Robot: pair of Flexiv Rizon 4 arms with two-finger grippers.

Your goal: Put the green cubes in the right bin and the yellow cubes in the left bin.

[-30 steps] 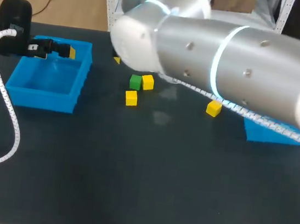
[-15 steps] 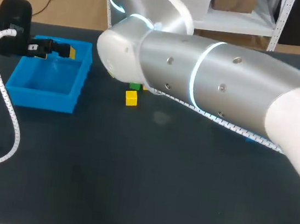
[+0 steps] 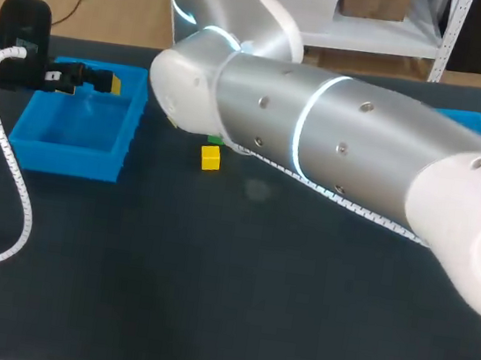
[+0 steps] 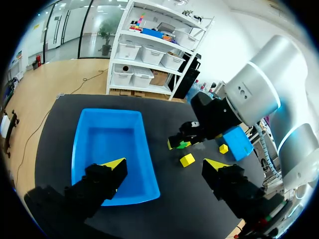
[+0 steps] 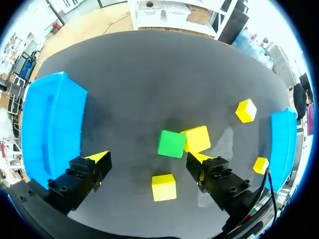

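The jaws of the right arm (image 3: 316, 146) stand wide open above the tabletop (image 5: 149, 74) and grip nothing. In the right wrist view the green cube (image 5: 172, 143) lies ahead of them, much nearer the right finger than the left, and touches a yellow cube (image 5: 197, 138) at its side. A second yellow cube (image 5: 163, 187) lies nearer to the jaws, between the fingers and just apart from the green one. A third yellow cube (image 5: 245, 110) and a fourth yellow cube (image 5: 260, 165) lie further out toward the right bin (image 5: 284, 139), the fourth just beside its wall. The left bin (image 5: 50, 124) lies beyond the opposite finger.

The jaws of the left arm (image 3: 26, 23) are open too. In the left wrist view one finger hangs over the left bin and the other over bare tabletop beside it.

In the head view the left arm sits at the upper left of the frame, over the far rim of the left bin. The right arm crosses from the right edge to the upper middle and covers most of the cubes. Only the second yellow cube and a sliver of green show under it. A corner of the right bin shows at the upper right.
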